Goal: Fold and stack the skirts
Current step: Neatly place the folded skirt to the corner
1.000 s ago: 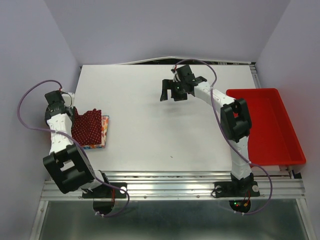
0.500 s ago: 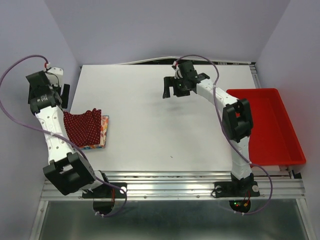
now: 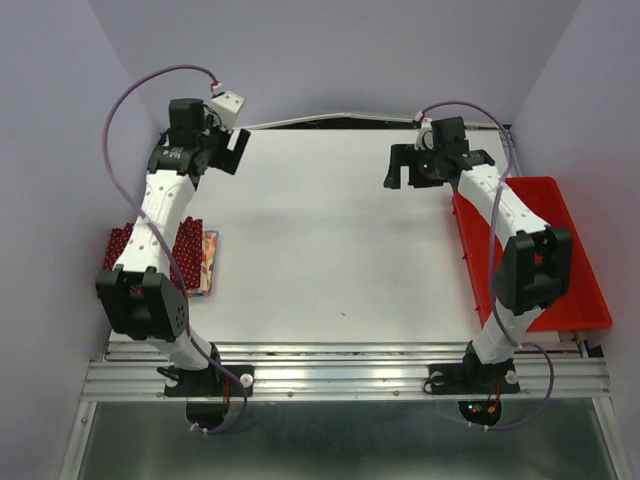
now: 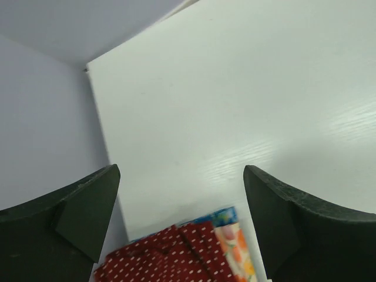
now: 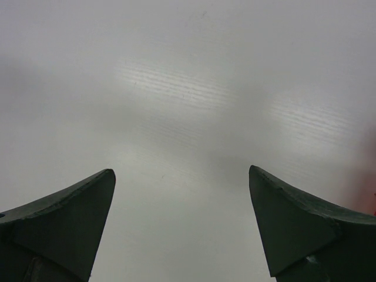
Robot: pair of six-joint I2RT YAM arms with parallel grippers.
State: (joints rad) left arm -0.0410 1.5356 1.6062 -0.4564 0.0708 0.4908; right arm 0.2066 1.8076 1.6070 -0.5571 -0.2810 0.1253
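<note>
**Both hands up and open, skirts stacked at the left edge**

One white counter (image 3: 330, 250) is carrying everything. One red tray (image 3: 570, 270) is sitting just right of the right hand (image 3: 410, 172), which has been swinging rightward toward it over the last second and is gaping wide, gripping nothing. The left hand (image 3: 222, 155), down at the stack a second ago, is now hovering by the far left corner, spread wide and empty. Nearer than that hand, the three skirts (image 3: 190, 255) are lying stacked: the dark red dotted skirt (image 4: 170, 258) on top, the cream orange-flowered skirt (image 4: 238, 252) and the blue skirt (image 4: 220, 216) peeking out underneath.
</note>
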